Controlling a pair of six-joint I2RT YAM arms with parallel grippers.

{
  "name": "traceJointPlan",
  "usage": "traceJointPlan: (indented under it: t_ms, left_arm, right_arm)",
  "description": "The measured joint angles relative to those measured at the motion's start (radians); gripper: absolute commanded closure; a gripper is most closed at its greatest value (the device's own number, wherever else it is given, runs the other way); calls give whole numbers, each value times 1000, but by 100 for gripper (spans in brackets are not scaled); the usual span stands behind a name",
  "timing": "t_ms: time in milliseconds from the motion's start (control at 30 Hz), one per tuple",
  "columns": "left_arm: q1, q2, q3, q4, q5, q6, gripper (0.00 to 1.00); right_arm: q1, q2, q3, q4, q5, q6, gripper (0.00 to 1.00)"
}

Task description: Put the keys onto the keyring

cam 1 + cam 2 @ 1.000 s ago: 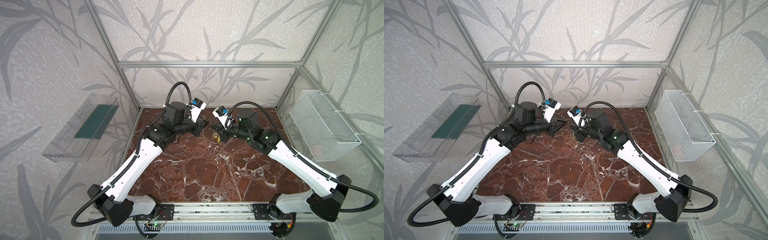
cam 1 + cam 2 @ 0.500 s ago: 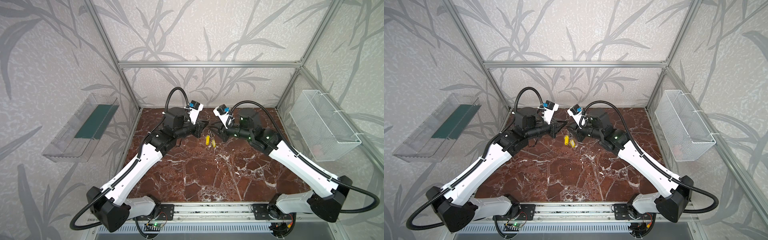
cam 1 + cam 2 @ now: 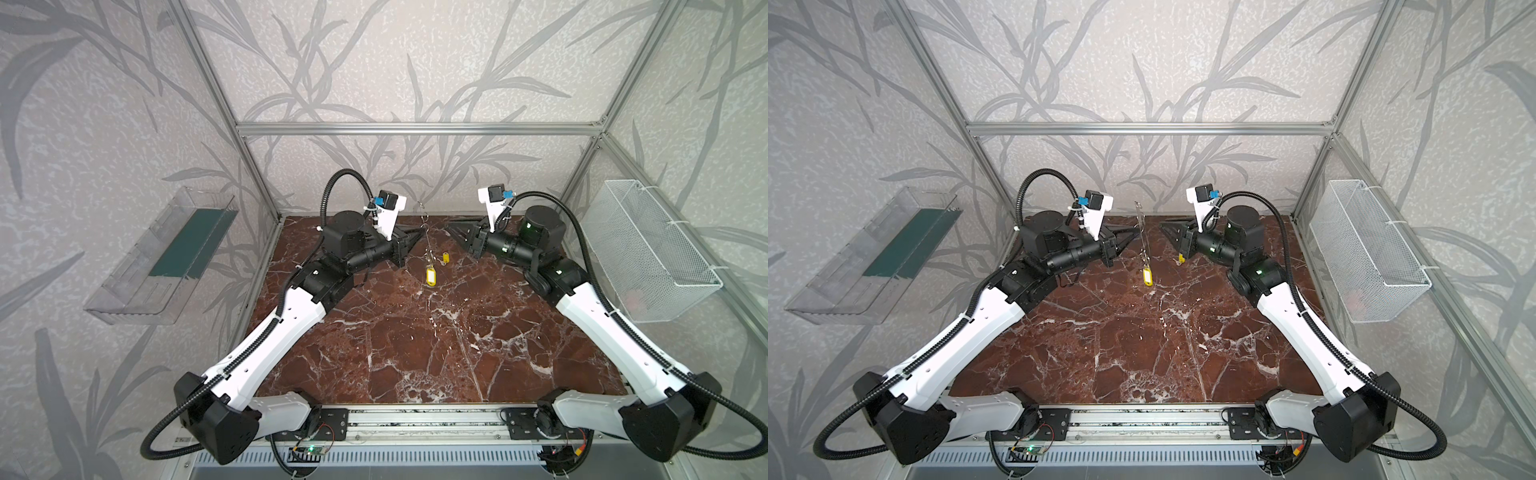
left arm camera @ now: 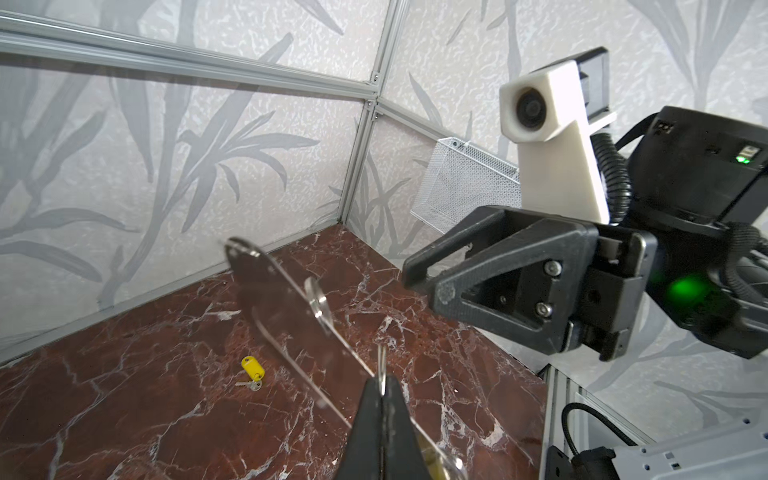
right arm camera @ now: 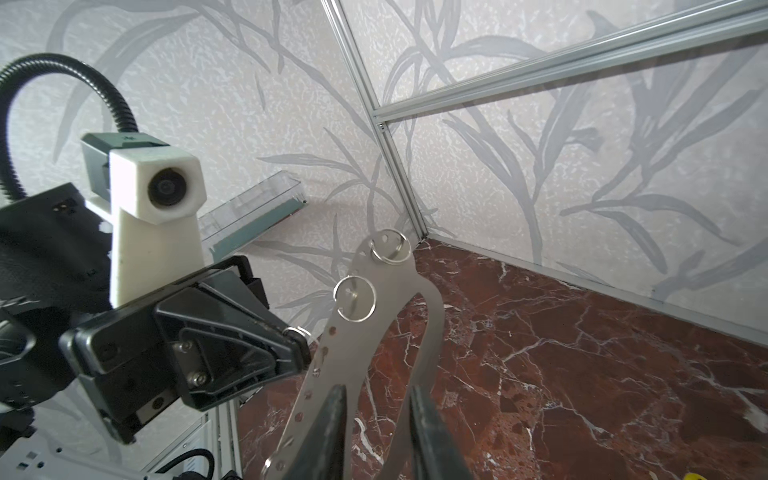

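Here, two robot arms meet over the far end of a red marble bench (image 3: 415,353). The left gripper (image 3: 419,234) is clamped on the straight edge of the keyring (image 5: 338,349), at one of its small rings. It holds the silvery plate upright in the air, clear of the bench. A yellow key (image 3: 431,276) hangs from the plate's lower end. A second yellow key (image 4: 252,368) lies on the bench below, toward the right arm's side. The right gripper (image 5: 376,415) is empty, its jaws slightly apart. It faces the keyring without touching it.
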Motion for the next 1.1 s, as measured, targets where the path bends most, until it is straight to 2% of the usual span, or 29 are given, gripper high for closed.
traceJointPlan:
  t_ms: [267, 400, 1100]
  left_arm:
    - [13, 23, 0, 127, 103, -80, 100]
    - [19, 43, 14, 169, 146, -115, 100]
    - [34, 53, 22, 186, 212, -163, 100]
  right_arm:
    - [-5, 25, -19, 203, -95, 163, 72]
    - [-6, 26, -31, 256, -108, 206, 76]
    - [-2, 53, -43, 288, -171, 240, 83]
